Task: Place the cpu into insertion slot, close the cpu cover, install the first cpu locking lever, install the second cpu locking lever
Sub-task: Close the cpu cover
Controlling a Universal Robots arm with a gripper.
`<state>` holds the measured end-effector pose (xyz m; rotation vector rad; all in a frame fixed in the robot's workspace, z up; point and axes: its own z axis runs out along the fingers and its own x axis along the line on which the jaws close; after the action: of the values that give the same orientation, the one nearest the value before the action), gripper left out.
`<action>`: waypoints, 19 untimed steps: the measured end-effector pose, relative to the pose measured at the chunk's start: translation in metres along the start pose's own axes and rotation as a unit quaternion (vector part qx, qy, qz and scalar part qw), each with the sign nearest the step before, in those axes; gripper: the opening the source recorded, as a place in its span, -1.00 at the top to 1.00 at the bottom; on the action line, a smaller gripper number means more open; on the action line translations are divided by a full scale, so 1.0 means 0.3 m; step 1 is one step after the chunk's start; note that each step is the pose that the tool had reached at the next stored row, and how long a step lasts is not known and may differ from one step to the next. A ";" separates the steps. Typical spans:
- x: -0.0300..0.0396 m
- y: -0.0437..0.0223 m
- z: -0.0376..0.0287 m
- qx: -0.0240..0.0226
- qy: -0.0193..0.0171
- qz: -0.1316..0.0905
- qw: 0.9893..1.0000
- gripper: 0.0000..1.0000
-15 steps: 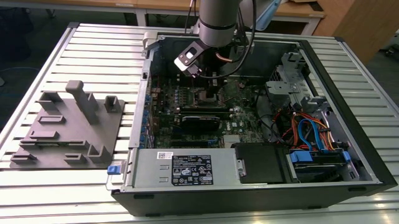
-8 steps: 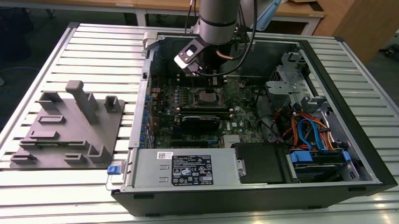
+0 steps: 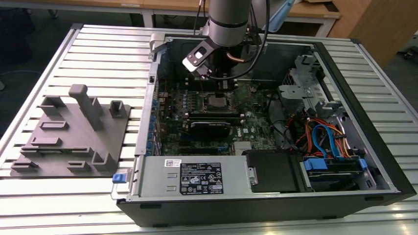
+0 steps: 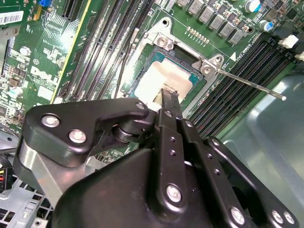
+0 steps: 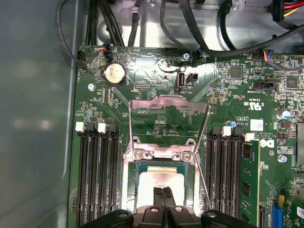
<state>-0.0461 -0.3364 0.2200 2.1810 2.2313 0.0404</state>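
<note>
Right over the insertion slot (image 5: 129, 176), the gripper (image 5: 164, 192) has its two fingers pinched shut on themselves, tips pointing down at the middle of the cpu (image 5: 152, 183). In the second wrist view the tips look like they're touching the chip's top, but honestly I can't say for sure, could be a hair above it.

The cpu is sitting flat inside the slot, silver lid up and catching a lot of glare. Just past the slot's far edge, the cpu cover (image 5: 168, 100) is flipped up on its hinge, so you see green board through its square window. In the second wrist view, one thin locking lever (image 4: 251, 84) sticks out free from a corner of the slot, not hooked down.

Long black memory slots (image 5: 97, 175) run on both sides of the slot. Beyond the cover there's a coin battery (image 5: 114, 73), and past that some black cables (image 5: 97, 19) against the grey case wall.

In the exterior view the arm (image 3: 228, 19) comes down into the open computer case (image 3: 261, 210), right above the slot.
</note>
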 end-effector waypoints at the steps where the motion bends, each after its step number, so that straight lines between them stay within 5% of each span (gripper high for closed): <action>1: 0.000 0.000 0.000 0.000 0.000 0.000 1.000 0.80; 10: 0.000 0.000 -0.004 0.000 0.000 0.000 1.000 0.80; 19: 0.000 0.001 -0.041 0.000 0.001 0.000 1.000 0.80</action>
<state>-0.0461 -0.3363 0.2325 2.1821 2.2323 0.0430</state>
